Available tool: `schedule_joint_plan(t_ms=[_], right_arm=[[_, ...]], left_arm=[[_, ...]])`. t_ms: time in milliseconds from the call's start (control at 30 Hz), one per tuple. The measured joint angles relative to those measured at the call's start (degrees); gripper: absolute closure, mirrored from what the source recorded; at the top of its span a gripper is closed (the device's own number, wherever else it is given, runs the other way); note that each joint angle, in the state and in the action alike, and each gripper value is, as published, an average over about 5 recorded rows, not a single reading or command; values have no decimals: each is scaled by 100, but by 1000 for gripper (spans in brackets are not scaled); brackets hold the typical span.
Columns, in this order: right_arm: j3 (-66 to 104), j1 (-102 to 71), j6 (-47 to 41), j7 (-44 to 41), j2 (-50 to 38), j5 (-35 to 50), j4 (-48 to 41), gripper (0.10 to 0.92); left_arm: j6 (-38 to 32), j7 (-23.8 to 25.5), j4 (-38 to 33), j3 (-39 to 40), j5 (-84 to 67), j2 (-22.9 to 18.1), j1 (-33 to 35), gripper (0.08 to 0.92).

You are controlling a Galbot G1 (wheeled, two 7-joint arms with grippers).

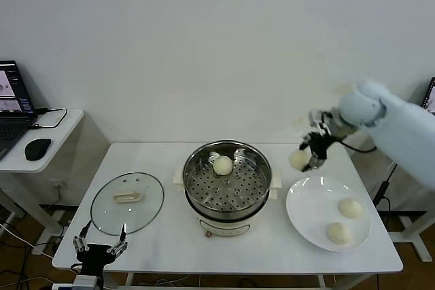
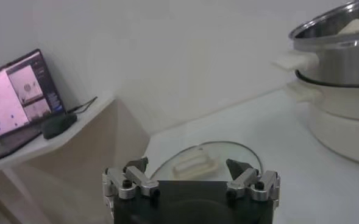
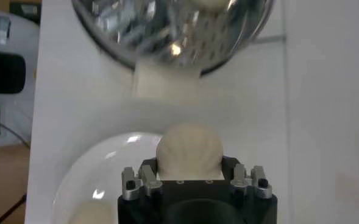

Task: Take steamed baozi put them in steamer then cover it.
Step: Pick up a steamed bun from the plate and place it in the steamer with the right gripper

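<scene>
**Bun lifted above plate, one in steamer**

White tabletop [image 1: 163, 239] carries a shiny round stainless-steel steamer [image 1: 227, 186] with one cream-white bun [image 1: 223, 165] on its perforated tray. Right tool [image 1: 307, 157] grips another smooth bun [image 3: 189, 151] above the flat white plate [image 1: 312, 205], apparently clear of it. Two buns [image 1: 351, 208] lie there. Left tool [image 2: 191, 180], jaws wide, holds nothing, parked near the clear glass lid [image 1: 127, 202].

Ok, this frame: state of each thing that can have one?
Steamer: uncovered, one baozi on its tray.
Cover: off, flat on the table.
Plate: two baozi left.
Right gripper: shut on a baozi, lifted above the plate.
Left gripper: open, idle near the cover.
</scene>
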Motion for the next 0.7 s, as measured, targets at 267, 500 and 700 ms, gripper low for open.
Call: schedule_joint_plan(t_ms=[267, 500, 700], right_arm=[[-529, 701, -295, 35, 1081, 510, -434, 397], [-787, 756, -464, 64, 2111, 668, -921, 400], [-992, 554, -514, 101, 2828, 668, -1300, 397]], left_arm=[[4, -1, -100, -67, 6, -40, 23, 177], [21, 36, -237, -114, -10, -75, 7, 177], [23, 23, -241, -115, -64, -85, -17, 177]])
